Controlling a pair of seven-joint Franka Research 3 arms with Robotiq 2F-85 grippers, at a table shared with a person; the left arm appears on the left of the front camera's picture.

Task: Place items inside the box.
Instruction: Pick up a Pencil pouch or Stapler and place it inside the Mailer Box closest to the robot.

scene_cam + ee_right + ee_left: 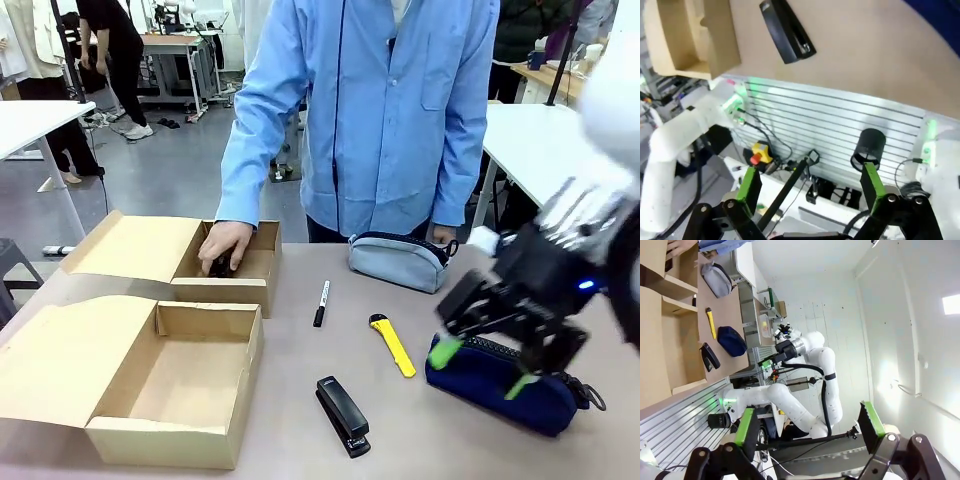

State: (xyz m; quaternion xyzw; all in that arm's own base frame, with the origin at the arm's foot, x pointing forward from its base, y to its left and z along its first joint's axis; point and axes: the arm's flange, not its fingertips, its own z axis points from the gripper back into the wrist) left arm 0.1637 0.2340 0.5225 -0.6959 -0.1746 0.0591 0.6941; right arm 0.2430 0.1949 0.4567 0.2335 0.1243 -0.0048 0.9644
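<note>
Your right gripper [483, 368] hangs spread wide and empty over the navy pouch [500, 402]. It lies at the table's [300, 375] near right, long axis across the table, zip pull pointing right. Your left gripper [807, 422] gapes empty too.

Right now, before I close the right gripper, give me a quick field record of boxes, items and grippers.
near box: open brown cardboard box
far box: second cardboard box, person's hand inside
on table: black marker pen, yellow utility knife, black stapler, grey-blue zip pouch, navy zip pouch
right gripper: open, over navy zip pouch
left gripper: open, holding nothing
</note>
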